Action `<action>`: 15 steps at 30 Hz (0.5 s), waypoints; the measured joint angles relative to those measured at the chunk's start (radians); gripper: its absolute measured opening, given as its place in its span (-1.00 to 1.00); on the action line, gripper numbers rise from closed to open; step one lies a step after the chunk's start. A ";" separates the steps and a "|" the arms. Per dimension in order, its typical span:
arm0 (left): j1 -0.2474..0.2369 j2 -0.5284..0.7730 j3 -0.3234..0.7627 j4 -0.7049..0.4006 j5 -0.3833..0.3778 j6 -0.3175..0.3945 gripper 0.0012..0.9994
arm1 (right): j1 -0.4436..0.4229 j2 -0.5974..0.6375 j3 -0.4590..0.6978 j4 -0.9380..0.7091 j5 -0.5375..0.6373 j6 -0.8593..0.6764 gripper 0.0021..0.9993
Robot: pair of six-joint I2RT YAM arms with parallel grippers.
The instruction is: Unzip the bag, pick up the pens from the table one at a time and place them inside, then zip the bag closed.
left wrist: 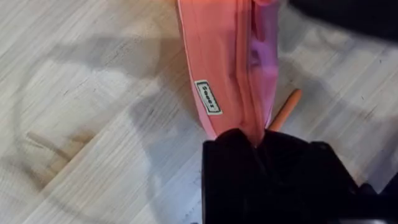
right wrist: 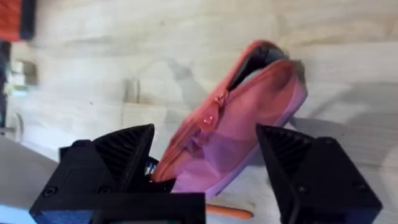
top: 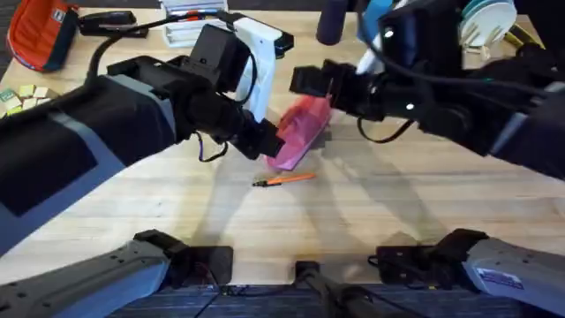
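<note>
Pink bag (top: 300, 132) partly unzipped, left gripper (left wrist: 258, 144) jaws clamped on its near end; right gripper (right wrist: 205, 155) jaws apart around it; pen (top: 284, 179) on table (top: 397, 212) just near.

A salmon-pink fabric pouch (top: 300, 131) with a matching pink zipper (right wrist: 211, 115) and a small white label edged in dark print (left wrist: 208, 97) lies on a pale wooden butcher-block table (top: 397, 203). Beside it sits a thin orange pen (top: 284, 179) with a black tip. Both grippers, left (left wrist: 258, 142) and right (right wrist: 205, 162), are black. An orange-red bag with dark trim (top: 40, 35) marks the far corner.
</note>
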 joint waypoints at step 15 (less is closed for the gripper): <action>0.000 0.000 0.000 0.000 0.000 0.000 -0.92 | 0.037 0.061 0.000 0.048 0.000 0.022 0.89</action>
